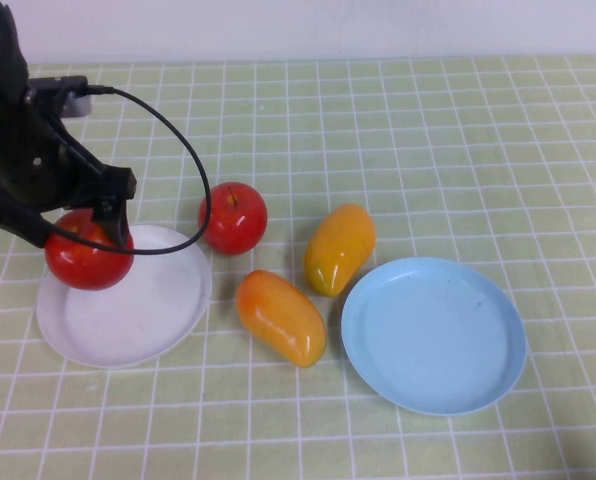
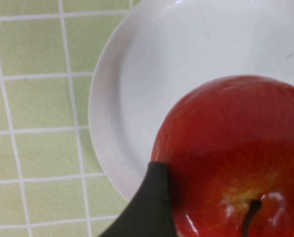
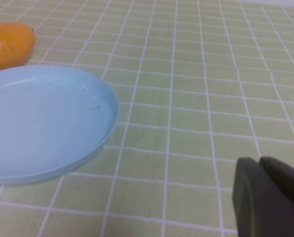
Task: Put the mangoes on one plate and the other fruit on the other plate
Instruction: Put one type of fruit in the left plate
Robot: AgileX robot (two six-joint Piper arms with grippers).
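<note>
My left gripper (image 1: pixel 78 232) is open around a red apple (image 1: pixel 86 252), one finger (image 2: pixel 148 207) on each side of it, at the far left rim of the white plate (image 1: pixel 143 310). The left wrist view shows that apple (image 2: pixel 236 148) stem-up above the white plate (image 2: pixel 137 74). A second red apple (image 1: pixel 232 217) sits on the cloth just beyond that plate. Two mangoes lie between the plates, a yellower one (image 1: pixel 340 248) and a more orange one (image 1: pixel 281 316). The light blue plate (image 1: pixel 433 340) holds nothing. My right gripper (image 3: pixel 259 165) is shut and holds nothing, low over the cloth beside the blue plate (image 3: pixel 43 118).
A green checked cloth (image 1: pixel 458 150) covers the whole table. The left arm's black cable (image 1: pixel 193 160) loops past the left edge of the second apple. The right arm is outside the high view. One mango's end (image 3: pixel 9 44) shows beyond the blue plate in the right wrist view.
</note>
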